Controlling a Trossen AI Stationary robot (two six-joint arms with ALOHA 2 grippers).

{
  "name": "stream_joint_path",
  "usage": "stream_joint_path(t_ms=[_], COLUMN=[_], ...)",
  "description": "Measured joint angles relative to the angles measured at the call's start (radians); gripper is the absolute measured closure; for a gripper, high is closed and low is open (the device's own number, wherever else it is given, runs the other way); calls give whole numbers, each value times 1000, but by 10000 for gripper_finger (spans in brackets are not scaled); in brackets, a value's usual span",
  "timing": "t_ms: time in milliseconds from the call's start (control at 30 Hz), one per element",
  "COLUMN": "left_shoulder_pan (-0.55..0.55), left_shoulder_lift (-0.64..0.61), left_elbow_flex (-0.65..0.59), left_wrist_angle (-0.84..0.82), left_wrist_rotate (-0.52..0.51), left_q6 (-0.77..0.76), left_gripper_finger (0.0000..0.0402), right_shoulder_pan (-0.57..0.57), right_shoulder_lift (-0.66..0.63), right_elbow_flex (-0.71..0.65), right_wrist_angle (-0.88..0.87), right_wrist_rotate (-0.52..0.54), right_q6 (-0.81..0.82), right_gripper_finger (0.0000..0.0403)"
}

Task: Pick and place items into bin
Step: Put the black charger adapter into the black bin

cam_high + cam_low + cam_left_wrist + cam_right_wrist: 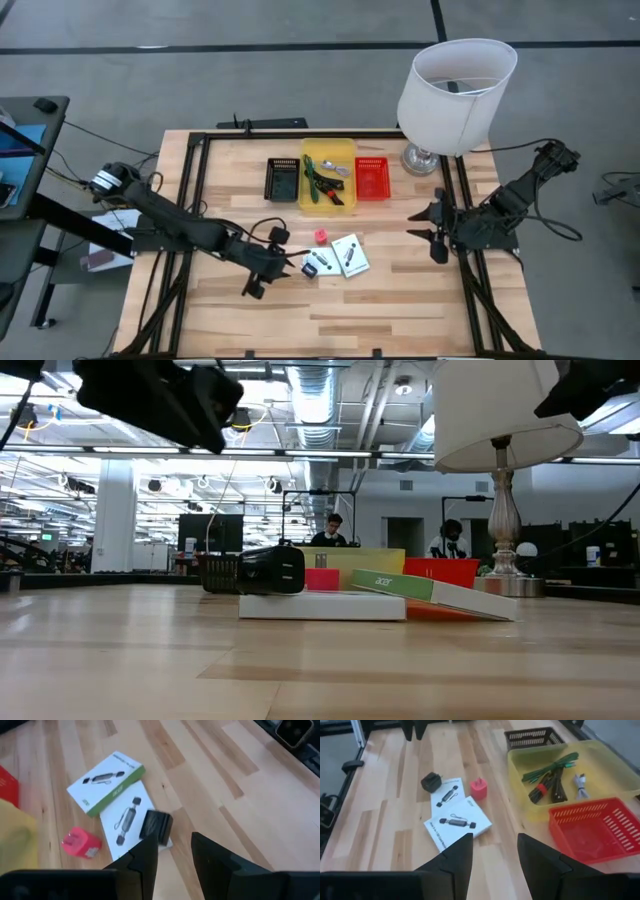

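where cards (349,255) lie, pale wooden table (400,300)

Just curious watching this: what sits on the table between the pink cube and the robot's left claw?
In the high view, only the small black block on a white card lies between the pink cube and the left gripper.

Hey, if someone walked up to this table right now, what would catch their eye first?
Probably the big white lamp at the table's far right corner, then the yellow bin at the far middle, already holding a green cable and other cables, with a red basket beside it. Nearer the middle lie two white boxes, a small black block and a pink cube, with the left hand open close by.
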Motion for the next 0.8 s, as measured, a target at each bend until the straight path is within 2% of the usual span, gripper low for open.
stream_joint_path(t_ms=[300, 500, 667, 800], left_shoulder_pan=[16, 39, 62, 98], left_shoulder_lift=[145, 205, 202, 202], left_elbow_flex=[177, 294, 329, 349], left_wrist_angle=[-198, -315, -335, -381], left_wrist_rotate=[26, 73, 79, 85], left_q6=[-19, 7, 45, 41], left_gripper_finger=[285, 242, 207, 197], right_shoulder_pan=[0, 0, 0, 0], right_shoulder_lift=[9, 9, 9, 9], right_elbow_flex=[0, 0, 0, 0], right_wrist_angle=[-14, -14, -16, -16], right_wrist_rotate=[-81, -81, -89, -93], right_q6=[-3, -27, -27, -27], right_gripper_finger=[251, 254, 252, 250])
